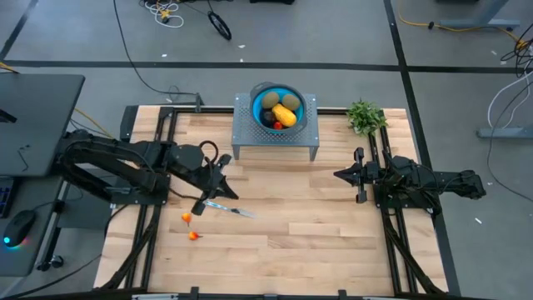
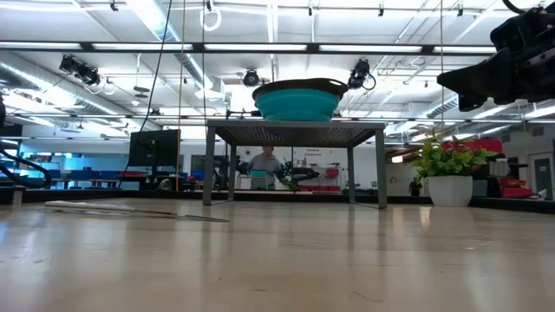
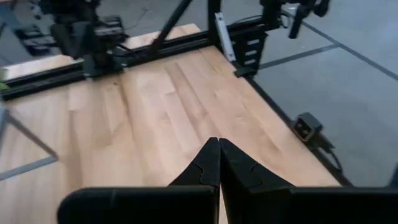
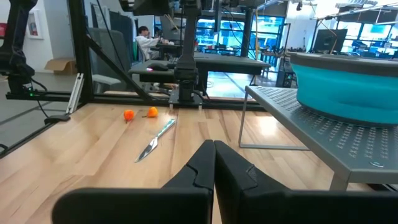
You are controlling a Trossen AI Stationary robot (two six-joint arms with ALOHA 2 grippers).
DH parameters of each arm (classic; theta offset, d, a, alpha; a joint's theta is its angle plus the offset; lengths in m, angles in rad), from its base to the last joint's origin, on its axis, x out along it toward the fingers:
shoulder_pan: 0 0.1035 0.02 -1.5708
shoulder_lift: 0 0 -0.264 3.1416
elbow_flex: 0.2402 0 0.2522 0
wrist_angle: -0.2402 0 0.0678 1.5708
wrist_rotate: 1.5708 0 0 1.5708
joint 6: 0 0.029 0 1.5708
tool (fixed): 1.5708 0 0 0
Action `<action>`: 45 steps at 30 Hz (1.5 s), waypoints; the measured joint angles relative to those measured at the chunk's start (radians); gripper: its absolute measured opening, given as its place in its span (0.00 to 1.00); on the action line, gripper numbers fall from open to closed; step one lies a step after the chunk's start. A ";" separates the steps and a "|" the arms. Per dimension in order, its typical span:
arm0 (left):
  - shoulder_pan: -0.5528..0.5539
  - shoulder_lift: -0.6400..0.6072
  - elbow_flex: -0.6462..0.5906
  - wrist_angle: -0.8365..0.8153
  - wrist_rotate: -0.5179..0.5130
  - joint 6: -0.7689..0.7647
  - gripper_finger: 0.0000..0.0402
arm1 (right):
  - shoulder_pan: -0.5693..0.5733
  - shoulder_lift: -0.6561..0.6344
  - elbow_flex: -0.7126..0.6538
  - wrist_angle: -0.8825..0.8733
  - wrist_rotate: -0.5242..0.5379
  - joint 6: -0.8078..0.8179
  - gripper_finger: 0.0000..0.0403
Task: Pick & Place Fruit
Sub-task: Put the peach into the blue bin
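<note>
High view: most fruit [image 1: 282, 112] sits in the teal bowl [image 1: 259, 93]; two small orange ones [image 1: 191, 227] remain on the counter [image 1: 316, 225]. Left pincer [image 1: 223, 188] and right pincer [image 1: 341, 175] are closed, empty. Next job, probably: open left and grab one.

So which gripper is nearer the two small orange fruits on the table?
Left. The left gripper is high above the table but nearer the orange fruits; the right gripper is far across the table.
</note>
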 joint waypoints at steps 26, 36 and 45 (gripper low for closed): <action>-0.406 0.000 0.000 -0.071 -0.027 -0.076 0.00 | 0.000 0.000 0.000 0.000 0.000 0.000 0.02; -0.526 0.000 0.000 -0.141 -0.046 -0.069 0.00 | 0.000 0.000 0.000 0.000 0.000 0.000 0.02; -0.583 0.002 0.000 -0.213 -0.079 -0.095 0.00 | 0.000 0.000 0.000 0.000 0.000 0.000 0.02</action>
